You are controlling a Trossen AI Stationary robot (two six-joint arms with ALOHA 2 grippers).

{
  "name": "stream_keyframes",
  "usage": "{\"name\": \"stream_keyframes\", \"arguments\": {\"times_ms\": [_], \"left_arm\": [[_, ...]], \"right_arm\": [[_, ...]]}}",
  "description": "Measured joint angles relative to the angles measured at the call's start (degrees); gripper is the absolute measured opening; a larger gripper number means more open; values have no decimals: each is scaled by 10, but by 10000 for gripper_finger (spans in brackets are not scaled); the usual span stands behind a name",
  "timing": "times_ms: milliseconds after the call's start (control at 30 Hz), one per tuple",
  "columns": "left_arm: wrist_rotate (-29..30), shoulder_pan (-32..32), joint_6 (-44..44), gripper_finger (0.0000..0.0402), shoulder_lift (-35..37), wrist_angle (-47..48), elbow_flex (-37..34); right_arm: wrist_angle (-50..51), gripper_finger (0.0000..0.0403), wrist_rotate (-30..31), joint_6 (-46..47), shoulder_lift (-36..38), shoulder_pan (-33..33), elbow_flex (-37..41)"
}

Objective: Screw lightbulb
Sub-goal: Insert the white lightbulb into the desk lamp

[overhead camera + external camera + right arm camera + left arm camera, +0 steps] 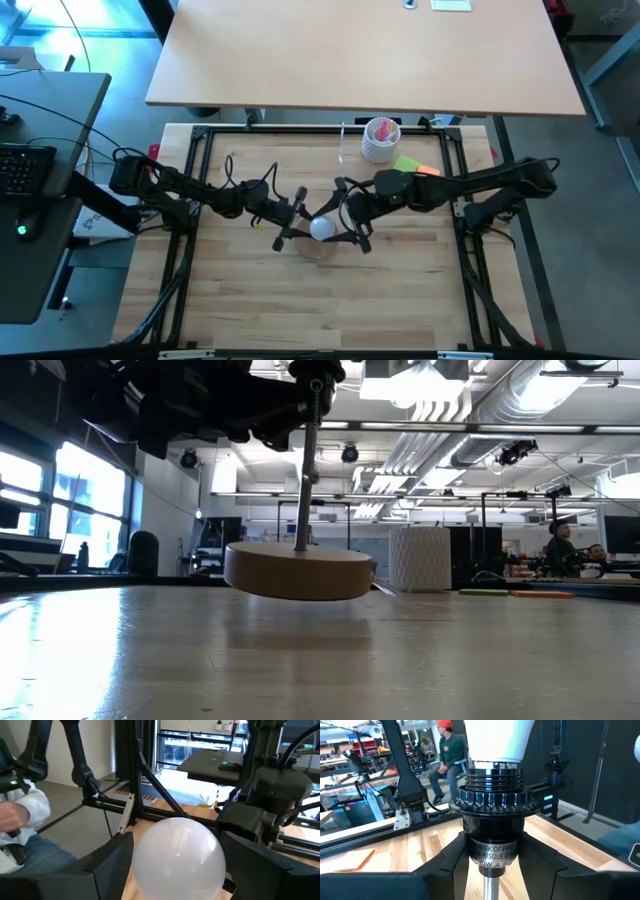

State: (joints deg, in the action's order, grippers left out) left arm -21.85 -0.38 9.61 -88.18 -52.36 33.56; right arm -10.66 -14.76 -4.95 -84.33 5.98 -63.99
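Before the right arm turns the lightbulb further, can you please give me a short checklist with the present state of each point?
1. Lightbulb between the fingers of the right tool: ok, a finger on each side; firm contact cannot tell.
2. Left tool shut on the black socket: ok, its fingers press both sides below the ribbed collar.
3. Bulb seated in the socket: ok, its metal base sits in the socket top; how deep cannot tell.
4. Wooden stand flat on the table: not ok, in the low view it hangs tilted above the surface.
5. White cup away from both arms: ok, it stands behind them.
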Motion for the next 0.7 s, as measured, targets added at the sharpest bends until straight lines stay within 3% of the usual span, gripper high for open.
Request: {"name": "stream_keyframes", "arguments": {"times_ms": [200, 533, 700], "left_arm": [[11, 0, 0, 133, 0, 0, 0], [118, -6, 7, 133, 0, -12, -1], [198, -22, 12, 133, -1, -34, -1]], "right_arm": [[4, 264, 52, 8, 0, 9, 0], [10, 257, 327, 15, 0, 76, -1], [6, 257, 458, 42, 0, 105, -2]]}}
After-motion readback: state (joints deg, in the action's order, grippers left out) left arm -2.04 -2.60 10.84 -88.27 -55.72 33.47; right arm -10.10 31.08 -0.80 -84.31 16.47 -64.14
